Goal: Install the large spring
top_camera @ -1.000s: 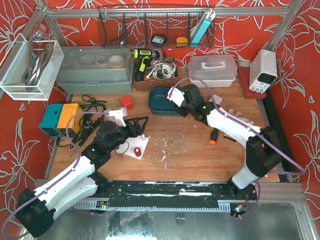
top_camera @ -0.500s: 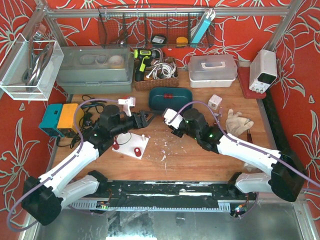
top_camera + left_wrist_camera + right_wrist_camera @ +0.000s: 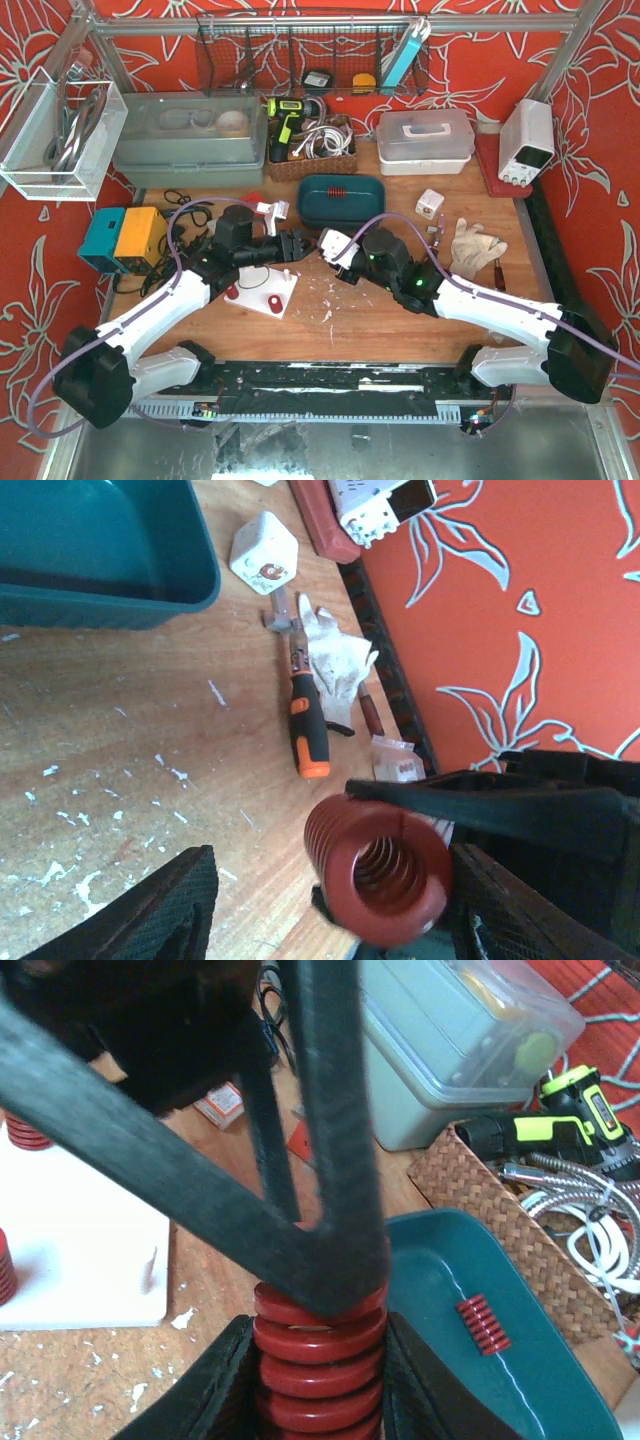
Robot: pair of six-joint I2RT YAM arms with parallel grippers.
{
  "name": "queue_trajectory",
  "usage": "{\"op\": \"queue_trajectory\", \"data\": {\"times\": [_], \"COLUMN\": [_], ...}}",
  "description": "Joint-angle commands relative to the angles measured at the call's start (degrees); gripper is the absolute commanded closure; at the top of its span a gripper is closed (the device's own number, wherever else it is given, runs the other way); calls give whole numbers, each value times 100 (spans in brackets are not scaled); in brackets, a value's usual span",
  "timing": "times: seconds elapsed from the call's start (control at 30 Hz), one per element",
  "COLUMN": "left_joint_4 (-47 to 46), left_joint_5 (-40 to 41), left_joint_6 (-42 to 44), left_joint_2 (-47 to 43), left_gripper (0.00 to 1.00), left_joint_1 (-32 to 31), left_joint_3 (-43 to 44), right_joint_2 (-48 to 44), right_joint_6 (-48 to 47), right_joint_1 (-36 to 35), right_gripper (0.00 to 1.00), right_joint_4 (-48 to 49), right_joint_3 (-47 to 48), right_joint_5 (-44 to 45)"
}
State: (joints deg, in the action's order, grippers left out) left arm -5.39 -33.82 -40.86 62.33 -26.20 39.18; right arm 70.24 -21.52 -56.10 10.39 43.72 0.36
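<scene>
The large red spring (image 3: pixel 320 1360) is gripped between my right gripper's (image 3: pixel 320 1385) fingers, above the wood between the teal tray (image 3: pixel 375 212) and the white peg plate (image 3: pixel 265 292). In the left wrist view the spring (image 3: pixel 380 865) shows end-on between my left gripper's (image 3: pixel 335 885) wide-open fingers, which do not clamp it. The two grippers meet nose to nose in the top view, with the left gripper (image 3: pixel 297 247) beside the right gripper (image 3: pixel 328 246). The plate (image 3: pixel 80 1250) carries small red springs (image 3: pixel 25 1130). Another small red spring (image 3: pixel 483 1323) lies in the tray.
An orange-handled screwdriver (image 3: pixel 305 730), a glove (image 3: pixel 475 245) and a white cube (image 3: pixel 430 203) lie right of the tray. A wicker basket (image 3: pixel 310 150) with a drill and clear bins stand at the back. A blue-orange box (image 3: pixel 120 238) with cables sits left.
My right gripper came from the teal tray to the left with the large spring. My left gripper moved right until its fingers stand around the spring.
</scene>
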Motion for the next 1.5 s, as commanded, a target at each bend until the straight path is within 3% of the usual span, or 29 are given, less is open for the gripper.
{"op": "queue_trajectory", "data": {"times": [0.0,0.37,0.67,0.8,0.97,1.13,1.23,1.47], "left_joint_4": [-81,-303,-138,-134,-17,468,856,1535], "left_joint_5": [-341,-605,-573,-545,-281,509,1293,3219], "left_joint_6": [83,-98,-35,-81,-97,90,202,446], "left_joint_2": [107,138,112,115,71,-42,-224,-811], "left_gripper": [37,53,93,100,100,100,100,100], "left_joint_1": [36,36,36,36,47,110,123,157], "left_joint_3": [227,71,74,46,34,118,145,115], "right_joint_2": [52,248,367,386,360,-32,-373,-640], "right_joint_6": [26,-19,57,149,393,798,1127,1506], "right_joint_1": [-165,-269,-279,-281,-279,-279,-279,-266], "right_gripper": [100,100,100,84,45,10,2,1], "right_joint_4": [381,407,304,165,-133,-442,-459,-52], "right_joint_3": [2,90,143,198,290,112,-120,-617], "right_joint_5": [-27,104,205,356,487,511,904,2398]}}
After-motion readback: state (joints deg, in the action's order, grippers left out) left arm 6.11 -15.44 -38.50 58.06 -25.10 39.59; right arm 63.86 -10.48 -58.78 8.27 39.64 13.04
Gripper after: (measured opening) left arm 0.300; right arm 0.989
